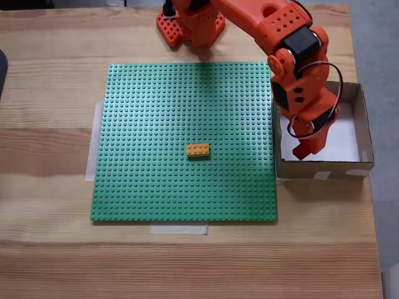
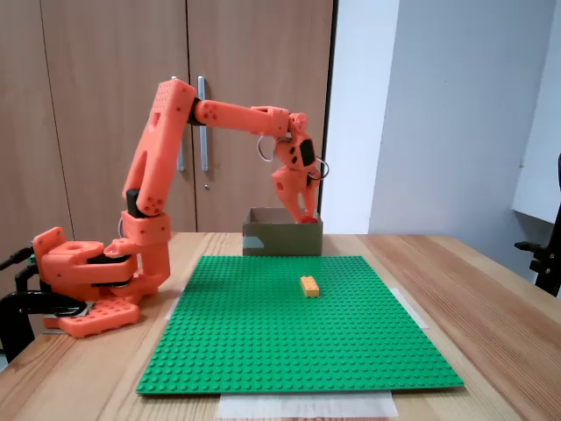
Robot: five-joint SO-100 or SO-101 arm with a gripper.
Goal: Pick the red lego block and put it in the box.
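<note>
Wooden table [image 1: 50,249], green baseplate [image 1: 156,124], arm reaching into the box [image 1: 365,124].
Gripper [image 1: 307,148] sits inside the box; fingers are slightly open, most likely holding something; yellow-orange brick [image 1: 198,150] lies well apart.

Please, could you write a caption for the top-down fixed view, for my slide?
Orange arm's pincer reaches into the box, beside a green baseplate holding one yellow-orange brick.

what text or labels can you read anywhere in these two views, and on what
None: no word, number, brand or sign can be read in either fixed view.
The cardboard box carries only blank pale tape pieces.
The yellow-orange brick and the green baseplate show plain studs; any stud lettering is too small to read.
The orange arm and its gripper show no marking.
The cabinet doors are unmarked.
</note>
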